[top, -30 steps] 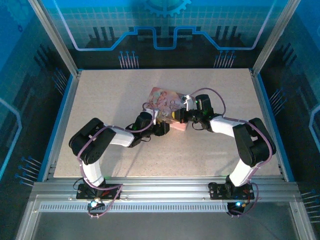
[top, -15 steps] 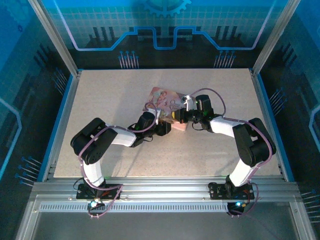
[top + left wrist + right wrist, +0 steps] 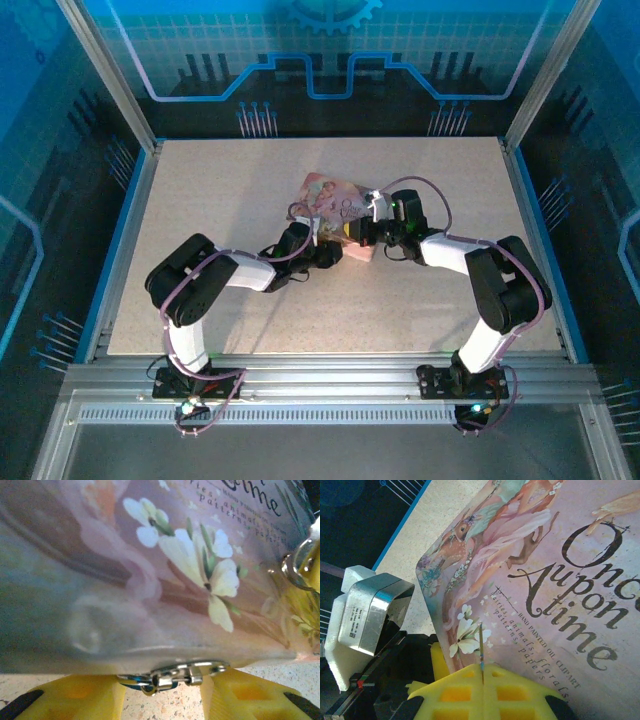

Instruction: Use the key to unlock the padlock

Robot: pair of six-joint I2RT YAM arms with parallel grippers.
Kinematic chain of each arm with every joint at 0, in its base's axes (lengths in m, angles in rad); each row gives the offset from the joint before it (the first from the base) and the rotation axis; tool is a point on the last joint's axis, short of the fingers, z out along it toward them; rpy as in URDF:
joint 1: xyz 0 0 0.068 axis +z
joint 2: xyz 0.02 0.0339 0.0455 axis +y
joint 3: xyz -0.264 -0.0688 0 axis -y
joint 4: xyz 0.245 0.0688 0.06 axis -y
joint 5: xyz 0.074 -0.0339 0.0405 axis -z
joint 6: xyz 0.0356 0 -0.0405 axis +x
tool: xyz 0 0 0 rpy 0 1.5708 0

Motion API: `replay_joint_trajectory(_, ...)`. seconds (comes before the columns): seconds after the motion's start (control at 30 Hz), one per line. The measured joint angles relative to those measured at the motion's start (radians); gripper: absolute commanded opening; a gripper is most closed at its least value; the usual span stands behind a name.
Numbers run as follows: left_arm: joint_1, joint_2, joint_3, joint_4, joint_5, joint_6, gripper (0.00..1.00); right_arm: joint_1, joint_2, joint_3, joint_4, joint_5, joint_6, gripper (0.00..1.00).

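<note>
Padlock at the bottom centre of the left wrist view: small, silvery, with a bluish loop at its left end, tucked right under the lower edge of the pink box and just above the speckled table. On either side of it, the yellow left fingers, one at the lower left and one at the lower right, standing apart with the lock in the gap between them and their inner edges close against its ends; impossible to tell whether pressing on it or merely beside it. Key in the lower middle of the right wrist view, a thin dark sliver standing up from the seam of the yellow right fingers, pinched there between two pads closed tight together, its tip over a white flower printed on the box lid. Across that lid, dark script with the words "upon" and "time", plus painted figures toward the top of the frame. At the left of the same view, a silver housing on a white mount, above dark arm parts. In the top view, box slightly above the middle of the table, with the left arm reaching in from the lower left and the right arm from the right, both wrists meeting at the box's lower edge.
</note>
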Motion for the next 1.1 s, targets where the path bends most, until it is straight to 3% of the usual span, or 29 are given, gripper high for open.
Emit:
replay_joint_trajectory(0.4, -0.008, 0.017, 0.024, -0.016, -0.011, -0.058, 0.39, 0.0, 0.0, -0.004, 0.009, 0.004, 0.0, 0.0)
replay_joint_trajectory(0.7, -0.01, 0.028, 0.036, -0.019, -0.016, -0.079, 0.3, 0.0, -0.006, -0.015, 0.027, 0.013, 0.0, 0.0)
replay_joint_trajectory(1.1, -0.01, 0.019, 0.029, -0.024, -0.008, -0.082, 0.27, 0.006, -0.208, -0.151, -0.018, 0.081, -0.065, 0.0)
